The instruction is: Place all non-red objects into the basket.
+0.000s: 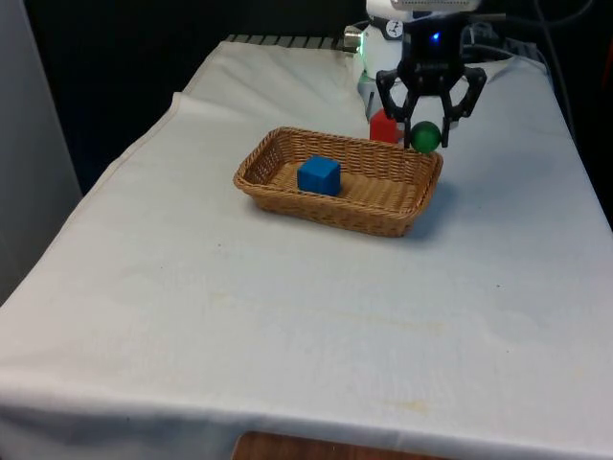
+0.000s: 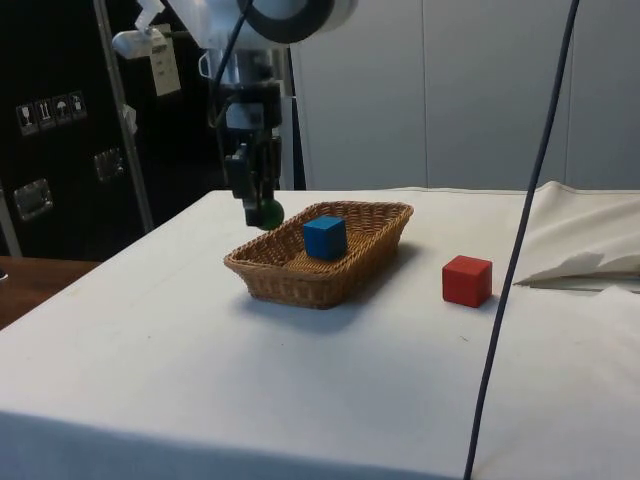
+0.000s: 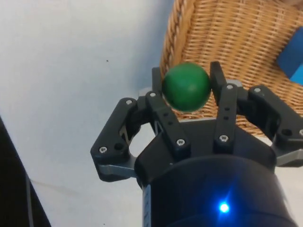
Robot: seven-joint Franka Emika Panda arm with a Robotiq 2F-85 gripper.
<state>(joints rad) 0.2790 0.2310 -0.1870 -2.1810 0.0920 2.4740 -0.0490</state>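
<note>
In the front view, you see the gripper (image 1: 427, 123) grasping a green ball (image 1: 425, 135) between its fingertips, held in the air. The wicker basket (image 1: 383, 217) sits just below it and towards the front view's left, with a blue cube (image 1: 319, 174) already inside. A red cube (image 1: 383, 126) stands on the cloth just beyond the gripper, outside the basket, where it belongs.

In the side view, you find the gripper (image 2: 262, 205) hanging over the basket's (image 2: 290, 281) near corner, the ball (image 2: 268, 212) roughly level with the rim or a little above it. The red cube (image 2: 467, 280) lies well apart on the right.

In the wrist view, the ball (image 3: 186, 87) sits clamped between the fingers (image 3: 158, 87), with the basket's rim (image 3: 169, 45) directly beneath and its floor just ahead.

You are in the carrying step, I judge; next, move the ball further over the basket's floor, then release it.
</note>
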